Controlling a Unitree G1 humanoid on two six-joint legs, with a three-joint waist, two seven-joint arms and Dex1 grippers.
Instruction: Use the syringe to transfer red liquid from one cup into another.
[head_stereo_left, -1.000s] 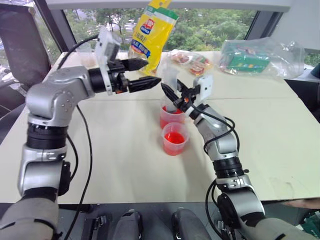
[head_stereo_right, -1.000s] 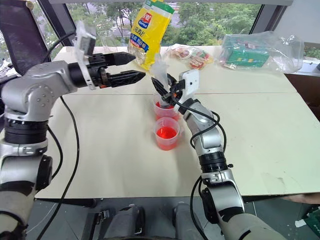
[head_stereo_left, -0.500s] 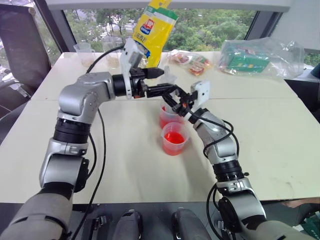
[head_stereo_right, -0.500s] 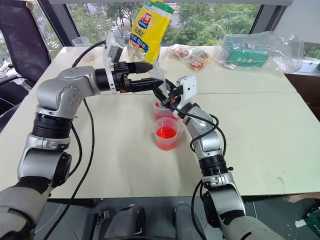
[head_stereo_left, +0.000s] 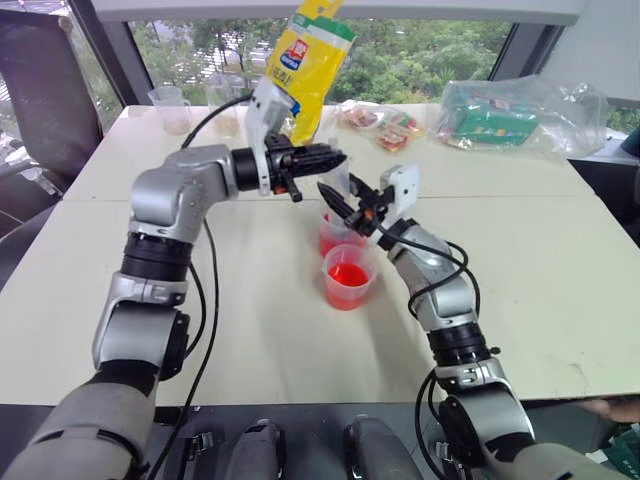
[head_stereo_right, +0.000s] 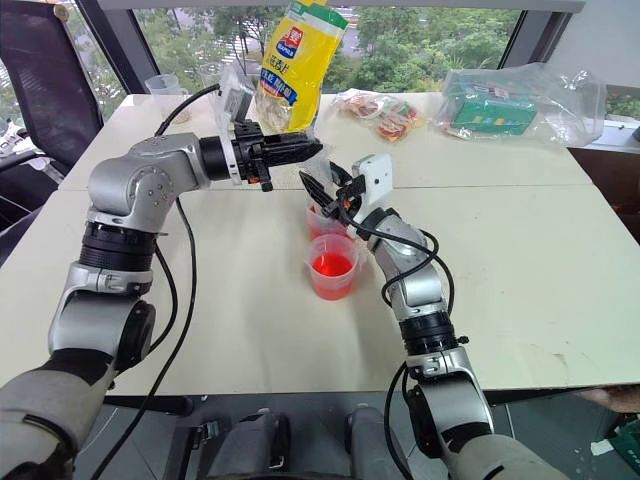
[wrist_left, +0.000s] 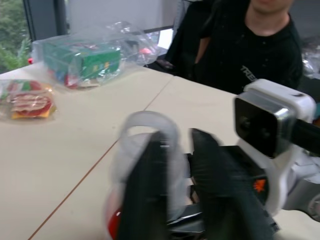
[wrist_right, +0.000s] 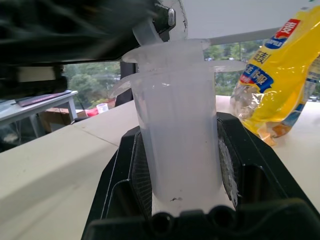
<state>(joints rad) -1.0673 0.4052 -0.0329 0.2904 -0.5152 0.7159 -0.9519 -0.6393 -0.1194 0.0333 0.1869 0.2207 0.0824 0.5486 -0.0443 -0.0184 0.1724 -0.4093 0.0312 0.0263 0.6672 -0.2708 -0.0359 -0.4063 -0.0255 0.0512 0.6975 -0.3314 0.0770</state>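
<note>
Right wrist view has the syringe (wrist_right: 177, 120) upright between that gripper's two black fingers (wrist_right: 125, 175), which pinch its clear barrel; the flange and plunger top sit above, with the left gripper's dark fingers at the plunger. From the head views, the syringe (head_stereo_left: 338, 180) stands over the handled cup (head_stereo_left: 335, 235) of red liquid (head_stereo_left: 333, 240), its lower end in the cup, and the small cup (head_stereo_left: 349, 277), also red inside, sits just in front of the handled cup, touching or nearly so. A second ago the left gripper (head_stereo_left: 335, 158) stood spread and off to the left of the syringe; now its fingers have come together at the plunger top. The right gripper (head_stereo_left: 345, 205) stays clamped on the barrel as before. The left arm reaches across level from the left, elbow out, gripper pointing right; the right forearm rises from below toward the handled cup, gripper angled up and left. Behind the handled cup on the table (head_stereo_left: 560, 260) stands a yellow bag (head_stereo_left: 305, 60) with a blue label whose writing I cannot read, then a green box in clear wrap (head_stereo_left: 495, 120). Left wrist view shows a person (wrist_left: 250, 45) in a black shirt with partly legible letters "TR".
</note>
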